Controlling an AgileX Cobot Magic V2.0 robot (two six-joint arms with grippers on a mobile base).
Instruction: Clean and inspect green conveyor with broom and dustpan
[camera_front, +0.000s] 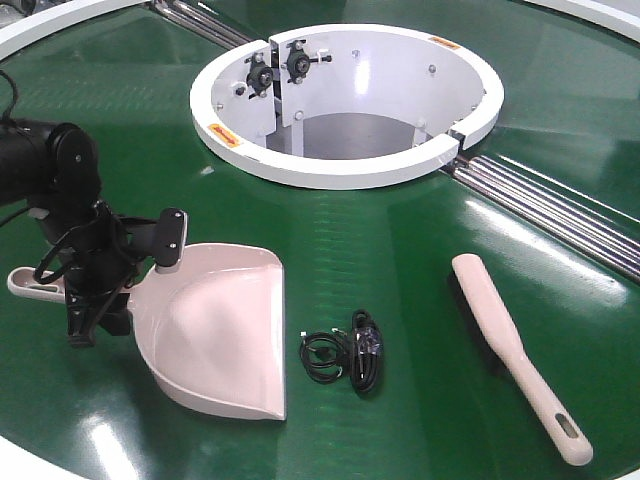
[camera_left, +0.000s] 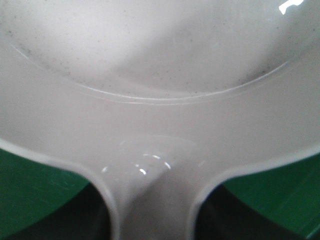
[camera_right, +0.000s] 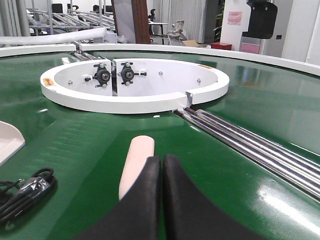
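Left claw (camera_front: 128, 290) spread astride dustpan (camera_front: 215, 340) handle; right claw (camera_right: 162, 159) pressed together (empty) above broom (camera_right: 137, 156).

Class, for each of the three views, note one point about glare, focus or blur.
Front view: sharp, white glare patches on the green conveyor. Left wrist view: the dustpan fills the frame, soft and unfocused. Right wrist view: the right gripper is blurred near the lens; the white ring behind is sharp.
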